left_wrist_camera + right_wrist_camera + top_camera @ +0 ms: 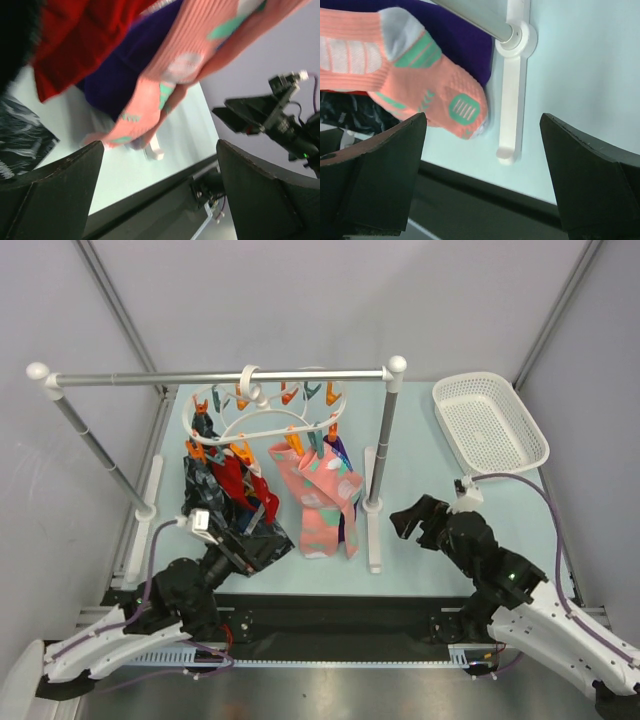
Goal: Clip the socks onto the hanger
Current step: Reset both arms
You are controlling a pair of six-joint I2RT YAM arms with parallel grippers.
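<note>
Socks on the hanger, as I saw them

The white oval hanger [265, 413] hung by its hook near the middle of the grey rail [150, 378], with orange and teal pins dangling round its rings. Under the rail toward its right end, salmon-pink socks [322, 502] with teal and white patches hung clipped, toes down. Red socks [232, 478] hung clipped under its middle.

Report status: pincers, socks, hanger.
Left pincer, right pincer open, empty. Socks clipped, hanging from hanger. Rack post between right pincer and socks.
</note>
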